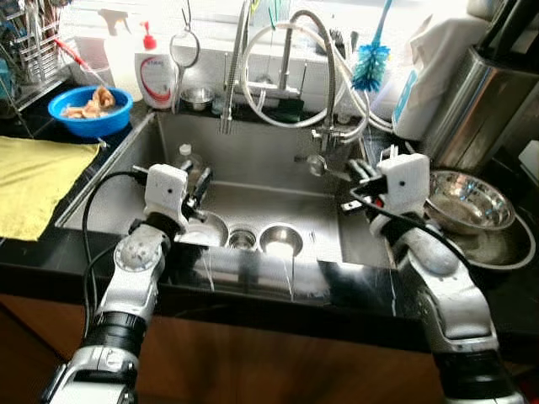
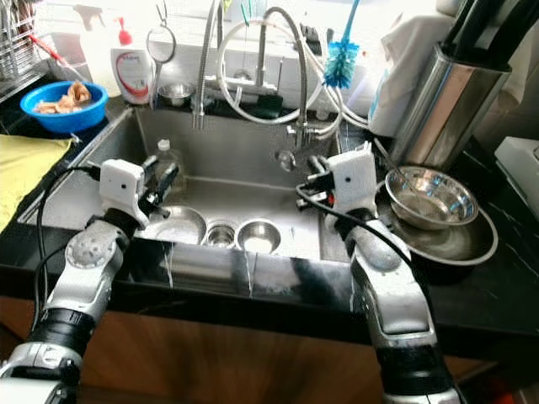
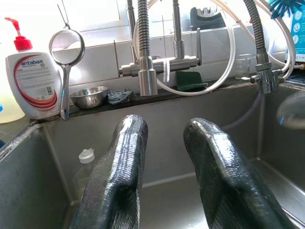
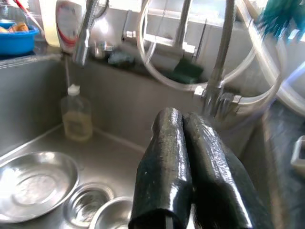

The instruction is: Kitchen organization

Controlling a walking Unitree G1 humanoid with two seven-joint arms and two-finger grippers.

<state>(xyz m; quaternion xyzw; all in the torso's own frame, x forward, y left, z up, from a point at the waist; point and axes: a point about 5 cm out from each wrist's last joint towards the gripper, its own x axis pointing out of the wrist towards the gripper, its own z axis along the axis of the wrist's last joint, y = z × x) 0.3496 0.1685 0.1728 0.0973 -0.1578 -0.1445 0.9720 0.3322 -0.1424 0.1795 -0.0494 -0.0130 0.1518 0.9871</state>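
Observation:
My left gripper (image 1: 200,181) hovers over the left side of the steel sink (image 1: 109,202), its fingers (image 3: 124,157) open and empty. My right gripper (image 1: 358,175) hangs over the sink's right edge, shut on the handle of a steel ladle. On the sink floor lie a shallow steel plate (image 4: 33,183), a drain (image 1: 242,239) and a small steel bowl (image 1: 280,240). A clear bottle of yellowish liquid (image 4: 76,117) stands against the sink's back left wall. Two stacked steel bowls (image 1: 467,200) sit on the counter to the right.
Hose faucets (image 1: 286,76) arch over the sink's back. Behind stand a soap bottle (image 1: 156,71), a hanging strainer (image 1: 184,46), a tiny steel bowl (image 3: 88,97) and a blue brush (image 1: 370,63). A blue bowl (image 1: 90,109) and yellow cloth (image 1: 34,181) lie left; a steel canister (image 1: 484,105) stands right.

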